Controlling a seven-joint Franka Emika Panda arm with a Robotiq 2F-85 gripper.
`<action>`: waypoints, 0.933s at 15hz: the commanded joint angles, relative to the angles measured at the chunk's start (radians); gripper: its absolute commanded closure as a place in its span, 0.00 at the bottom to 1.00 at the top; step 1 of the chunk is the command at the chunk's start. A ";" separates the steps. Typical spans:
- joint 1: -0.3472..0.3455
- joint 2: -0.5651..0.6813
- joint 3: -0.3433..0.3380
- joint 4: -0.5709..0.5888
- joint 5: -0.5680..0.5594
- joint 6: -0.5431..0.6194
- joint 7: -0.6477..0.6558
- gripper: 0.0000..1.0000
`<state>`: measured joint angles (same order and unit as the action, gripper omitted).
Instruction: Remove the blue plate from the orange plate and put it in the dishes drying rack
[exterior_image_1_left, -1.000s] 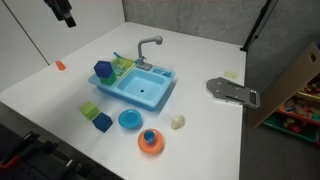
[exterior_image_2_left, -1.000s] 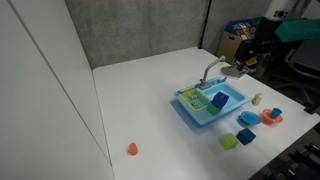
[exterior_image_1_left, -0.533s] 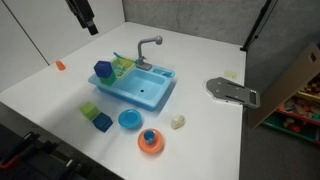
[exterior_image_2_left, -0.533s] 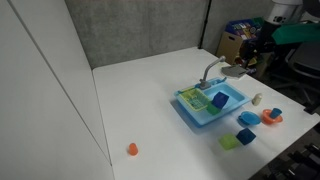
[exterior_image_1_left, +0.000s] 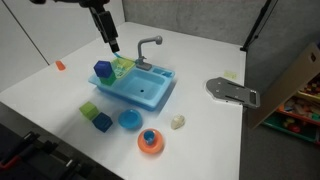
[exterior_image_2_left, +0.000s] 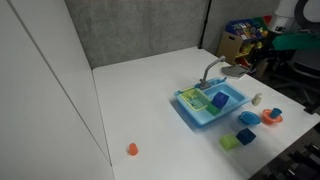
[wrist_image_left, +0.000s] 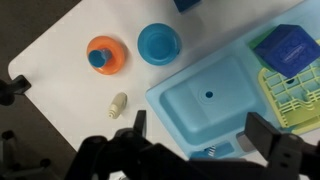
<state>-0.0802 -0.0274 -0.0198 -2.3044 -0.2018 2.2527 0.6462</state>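
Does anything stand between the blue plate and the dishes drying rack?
Yes. The light-blue toy sink lies between the blue plate and the dishes drying rack. A dark blue block also sits on the green block beside the rack.

**A tally by kind**

Plates come to two: one orange plate (wrist_image_left: 113, 49), with one small blue cup on it, and one light-blue plate (wrist_image_left: 159, 43). Blocks number four: one dark blue block (exterior_image_1_left: 102, 69), one green block, one pale green block (exterior_image_1_left: 90, 110) and one mid-blue block (exterior_image_1_left: 102, 122). There is one sink (exterior_image_1_left: 140, 90), one tap (exterior_image_1_left: 148, 45), one drying rack (exterior_image_1_left: 123, 66), one cream lump (exterior_image_1_left: 177, 122), one small orange piece (exterior_image_1_left: 60, 65) and one grey metal part (exterior_image_1_left: 232, 91).
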 joint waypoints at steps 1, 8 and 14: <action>-0.017 0.054 -0.041 0.008 -0.022 0.029 0.010 0.00; -0.035 0.150 -0.131 -0.034 -0.078 0.104 0.028 0.00; -0.032 0.251 -0.191 -0.054 -0.055 0.166 0.018 0.00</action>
<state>-0.1119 0.1848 -0.1913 -2.3540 -0.2610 2.3880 0.6466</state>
